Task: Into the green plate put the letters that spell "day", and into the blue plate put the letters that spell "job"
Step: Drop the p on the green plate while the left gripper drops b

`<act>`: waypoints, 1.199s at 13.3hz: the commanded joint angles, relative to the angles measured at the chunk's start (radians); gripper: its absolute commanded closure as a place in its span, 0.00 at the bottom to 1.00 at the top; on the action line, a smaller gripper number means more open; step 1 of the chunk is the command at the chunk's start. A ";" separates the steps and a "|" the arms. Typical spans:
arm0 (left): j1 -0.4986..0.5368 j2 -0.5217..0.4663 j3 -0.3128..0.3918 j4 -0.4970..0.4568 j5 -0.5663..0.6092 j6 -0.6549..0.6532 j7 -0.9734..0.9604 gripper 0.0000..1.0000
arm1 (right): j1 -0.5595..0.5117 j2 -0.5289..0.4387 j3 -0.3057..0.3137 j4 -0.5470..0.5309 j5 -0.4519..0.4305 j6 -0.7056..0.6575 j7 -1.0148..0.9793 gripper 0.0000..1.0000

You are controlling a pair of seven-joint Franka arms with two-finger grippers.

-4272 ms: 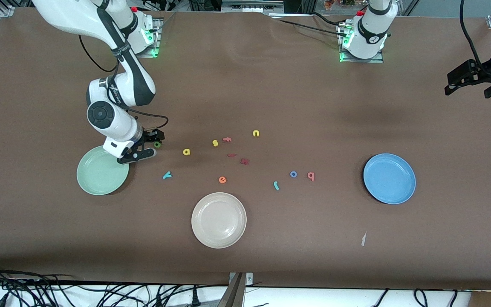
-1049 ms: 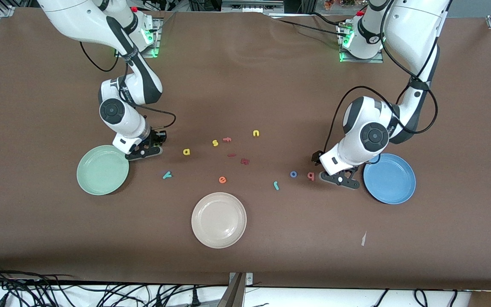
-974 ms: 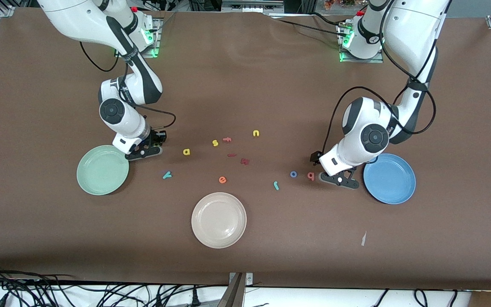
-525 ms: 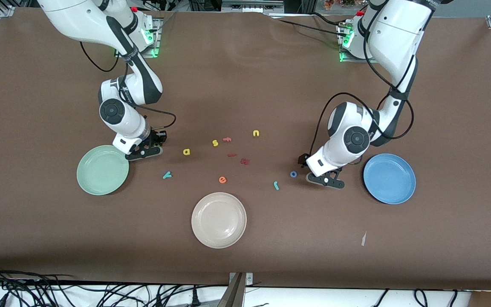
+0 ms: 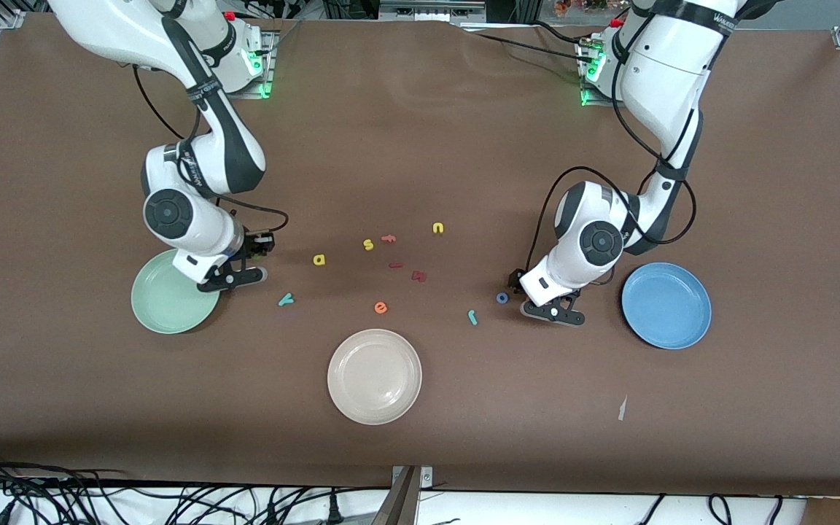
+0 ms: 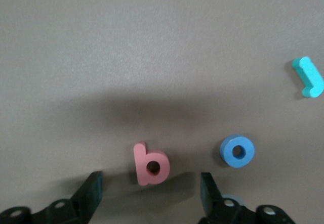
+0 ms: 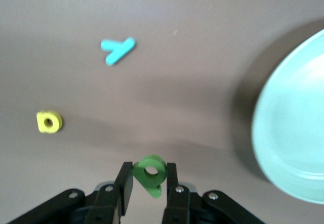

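Already the right gripper (image 7: 147,186) pinches the d (image 7: 150,174) beside the green plate (image 5: 165,302); it could slip out short. Left gripper (image 6: 149,193), jaws apart, straddles the b (image 6: 150,164) and may nudge the o (image 6: 237,150).

Both arms are glossy white shells with dark grey joint bands and round dark caps on the wrists. Black cables loop off each forearm. Black two-finger grippers with silver screws, and green lights glowing at the bases.
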 commanded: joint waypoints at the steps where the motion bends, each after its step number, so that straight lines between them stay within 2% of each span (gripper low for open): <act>1: -0.027 0.020 0.022 0.033 -0.024 -0.001 0.012 0.41 | -0.060 0.029 0.003 0.063 -0.013 -0.022 -0.057 0.80; 3: -0.027 0.020 0.022 0.033 -0.019 -0.001 0.018 0.66 | -0.115 0.053 0.003 0.103 -0.033 -0.022 -0.132 0.80; 5: -0.027 0.020 0.024 0.033 -0.016 -0.001 0.018 0.79 | -0.156 0.089 0.003 0.145 -0.054 -0.022 -0.204 0.80; 7: -0.027 0.020 0.024 0.033 -0.015 -0.001 0.020 0.97 | -0.189 0.127 0.003 0.186 -0.070 -0.022 -0.240 0.80; 10: -0.016 -0.022 0.042 0.022 0.002 -0.010 0.044 1.00 | -0.218 0.167 0.003 0.211 -0.070 -0.019 -0.270 0.78; 11: 0.005 -0.060 0.044 0.012 0.004 -0.030 0.054 1.00 | -0.220 0.169 0.003 0.211 -0.070 -0.019 -0.276 0.69; 12: 0.039 -0.101 0.044 -0.001 0.005 -0.077 0.063 1.00 | -0.218 0.169 0.003 0.215 -0.070 -0.020 -0.278 0.53; 14: 0.108 -0.172 0.044 -0.010 0.007 -0.174 0.108 1.00 | -0.212 0.162 0.008 0.215 -0.065 -0.023 -0.266 0.01; 16: 0.186 -0.232 0.044 -0.054 0.007 -0.226 0.222 0.97 | -0.204 0.152 0.015 0.215 -0.063 -0.042 -0.261 0.00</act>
